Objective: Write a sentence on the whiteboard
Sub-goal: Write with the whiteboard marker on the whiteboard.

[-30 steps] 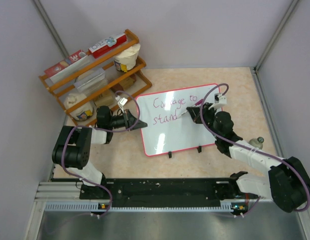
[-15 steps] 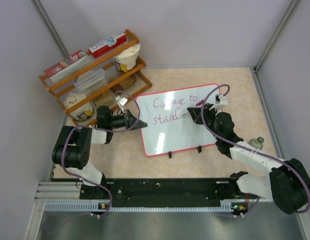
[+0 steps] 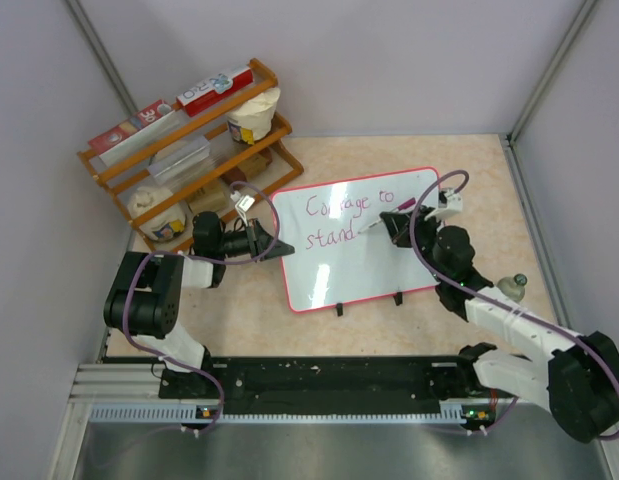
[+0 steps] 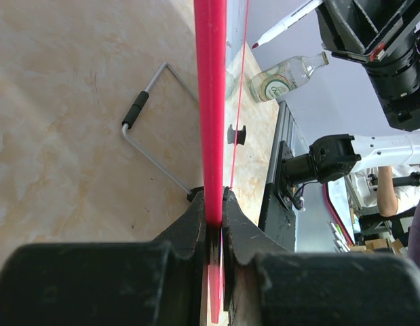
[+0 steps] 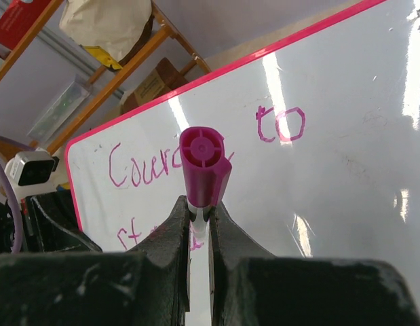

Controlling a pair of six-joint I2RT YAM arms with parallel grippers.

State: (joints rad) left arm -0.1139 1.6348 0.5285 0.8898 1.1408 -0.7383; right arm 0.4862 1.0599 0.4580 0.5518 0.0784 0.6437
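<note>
Right fingers [image 5: 170,239] shifted rightward clenching marker [image 5: 204,168], whiteboard [image 3: 361,268] rim pinched between left fingers [image 4: 188,234]

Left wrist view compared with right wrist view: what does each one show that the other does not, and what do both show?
Left wrist only: the whiteboard edge-on between the left fingers, a wire stand, a glass bottle. Right wrist only: the sentence, with "to" plainly readable, and a wooden shelf. Both: the whiteboard and the marker held by the right fingers.
</note>
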